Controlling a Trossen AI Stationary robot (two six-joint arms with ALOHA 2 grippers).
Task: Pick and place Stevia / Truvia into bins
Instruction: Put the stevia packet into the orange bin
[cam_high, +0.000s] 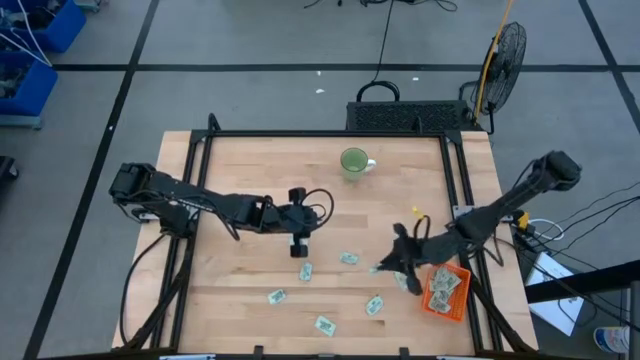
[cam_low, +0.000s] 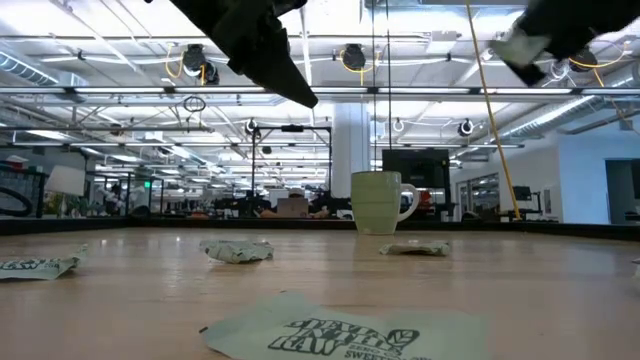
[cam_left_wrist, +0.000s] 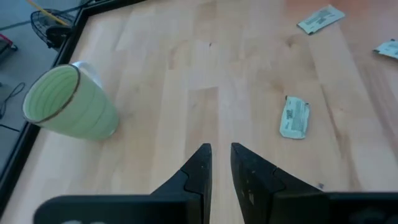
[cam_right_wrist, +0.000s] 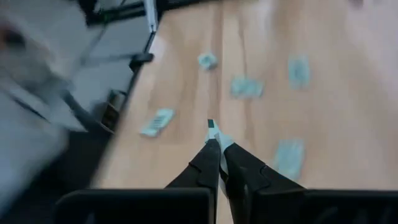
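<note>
- Bright orange shallow plastic tray (cam_high: 447, 291) is sitting just beside the right gripper (cam_high: 398, 268), on the side away from the left arm, w/ a few sachets already lying in it.
- Right gripper is pinching a small pale green-white paper sachet (cam_right_wrist: 214, 132), fingers nearly pressed together; it's the nearer arm, so the carry looks short.
- Left gripper (cam_left_wrist: 217, 152), fingers slightly apart and holding nothing, is hovering well apart from the tray, toward the round green ceramic mug (cam_high: 354, 162).
- Loose flat sachets (cam_high: 324, 324) are lying on the pale wood table (cam_high: 250, 180) between the arms; thin, crinkly, prob. slippery.

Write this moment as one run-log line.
right gripper: shut on sachet, beside orange tray | left gripper: empty, mid-table | loose sachets: several
</note>
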